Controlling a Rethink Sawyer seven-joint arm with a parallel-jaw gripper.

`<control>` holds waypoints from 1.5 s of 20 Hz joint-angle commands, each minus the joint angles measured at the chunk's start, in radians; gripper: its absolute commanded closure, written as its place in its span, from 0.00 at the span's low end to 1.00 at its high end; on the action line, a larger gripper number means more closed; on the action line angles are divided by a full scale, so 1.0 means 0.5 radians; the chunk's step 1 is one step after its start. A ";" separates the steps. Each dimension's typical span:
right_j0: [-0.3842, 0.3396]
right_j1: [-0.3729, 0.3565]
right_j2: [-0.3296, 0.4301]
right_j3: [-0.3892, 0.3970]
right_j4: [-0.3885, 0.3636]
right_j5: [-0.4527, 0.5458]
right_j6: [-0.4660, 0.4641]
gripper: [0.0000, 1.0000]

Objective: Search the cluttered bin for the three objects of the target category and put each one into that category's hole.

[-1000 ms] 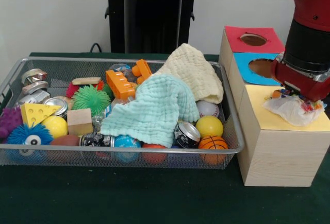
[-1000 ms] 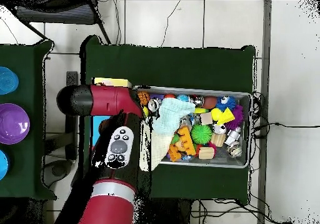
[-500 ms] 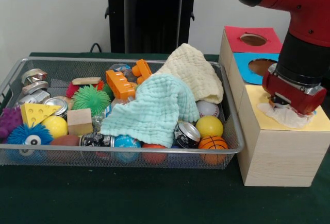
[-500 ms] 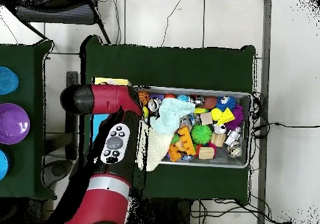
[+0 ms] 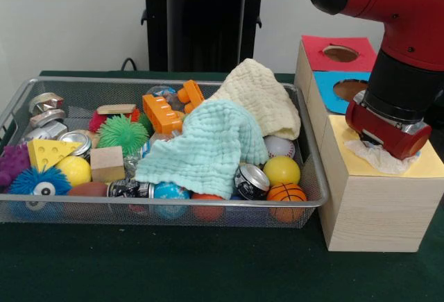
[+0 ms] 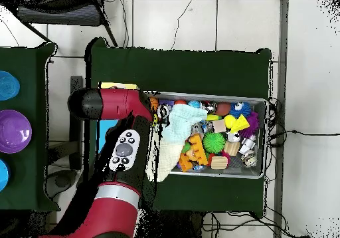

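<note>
at right, the gripper (image 5: 382, 144) presses a crumpled thin white wrapper (image 5: 380, 157) onto the yellow-topped wooden box (image 5: 374, 208); finger state unclear.

We see a mint waffle cloth (image 5: 205, 151) at centre, a cream waffle cloth (image 5: 260, 96) at its one o'clock, an orange plastic block (image 5: 161, 112) at ten, a green spiky ball (image 5: 122, 134) at nine, and a small basketball (image 5: 286, 194) at four.
</note>
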State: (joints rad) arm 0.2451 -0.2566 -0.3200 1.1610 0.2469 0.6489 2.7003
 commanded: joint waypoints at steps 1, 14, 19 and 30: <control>-0.203 0.167 0.203 0.091 0.001 0.090 0.062 1.00; -0.428 -0.547 0.620 0.764 0.005 0.118 -0.205 1.00; -0.374 -0.572 0.491 0.712 -0.153 -0.038 -0.098 1.00; -0.264 -0.581 0.354 0.675 -0.258 -0.305 0.171 1.00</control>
State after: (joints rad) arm 0.0972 -0.5512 -0.1251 1.4028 0.1768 0.5906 2.7003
